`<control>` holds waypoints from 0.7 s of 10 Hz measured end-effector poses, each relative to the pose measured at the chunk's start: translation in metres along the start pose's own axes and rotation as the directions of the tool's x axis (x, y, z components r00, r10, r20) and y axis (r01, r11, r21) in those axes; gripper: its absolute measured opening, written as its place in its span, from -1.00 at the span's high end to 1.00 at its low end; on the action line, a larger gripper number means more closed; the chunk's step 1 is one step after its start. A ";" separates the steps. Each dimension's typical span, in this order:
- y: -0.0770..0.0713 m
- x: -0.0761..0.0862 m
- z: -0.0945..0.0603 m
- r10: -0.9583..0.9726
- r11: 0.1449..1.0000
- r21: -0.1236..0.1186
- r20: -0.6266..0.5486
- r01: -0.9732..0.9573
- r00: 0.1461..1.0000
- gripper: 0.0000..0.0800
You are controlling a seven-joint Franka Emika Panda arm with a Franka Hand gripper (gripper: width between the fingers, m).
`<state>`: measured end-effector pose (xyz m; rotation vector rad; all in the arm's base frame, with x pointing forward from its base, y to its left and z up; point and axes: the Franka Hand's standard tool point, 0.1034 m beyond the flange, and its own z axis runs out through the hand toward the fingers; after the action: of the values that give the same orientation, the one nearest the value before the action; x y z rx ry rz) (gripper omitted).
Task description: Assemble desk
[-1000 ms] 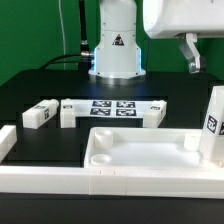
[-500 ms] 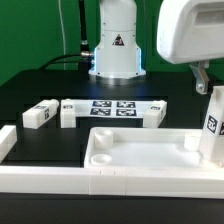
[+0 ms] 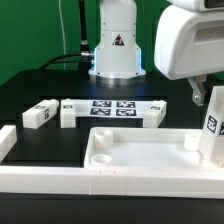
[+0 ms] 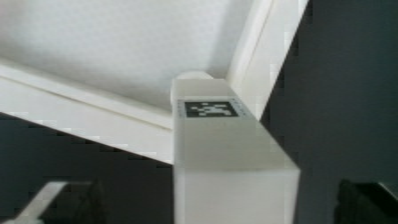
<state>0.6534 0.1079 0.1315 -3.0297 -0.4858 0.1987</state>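
Observation:
The white tabletop tray [image 3: 140, 152] lies at the front of the black table. One white leg [image 3: 213, 120] with a tag stands upright at its corner on the exterior view's right. My gripper [image 3: 205, 93] hangs just above this leg, and only one finger [image 3: 197, 93] shows there. In the wrist view the leg [image 4: 228, 150] runs straight up toward my gripper [image 4: 214, 205]. The dark fingertips [image 4: 54, 200] sit wide apart on either side of the leg with gaps showing, so the gripper is open. Two more legs [image 3: 40, 114] [image 3: 68, 114] lie at the back left.
The marker board [image 3: 112, 108] lies mid-table, with a further white block [image 3: 154, 111] at its right end. Long white border rails [image 3: 40, 182] run along the front and left. The robot base [image 3: 115, 50] stands behind.
My gripper has come down from the top right and now hangs low over the upright leg. It looks larger in the exterior view. The parts on the table have not moved.

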 end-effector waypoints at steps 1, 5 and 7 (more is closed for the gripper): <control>0.000 0.000 0.001 -0.002 1.000 0.000 -0.003 0.002 1.000 -0.62; 0.002 0.001 0.003 -0.011 1.000 -0.003 -0.015 0.011 1.000 0.28; 0.002 0.001 0.003 0.005 1.000 -0.002 -0.015 -0.005 1.000 0.28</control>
<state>0.6545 0.1068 0.1278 -3.0329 -0.4777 0.1762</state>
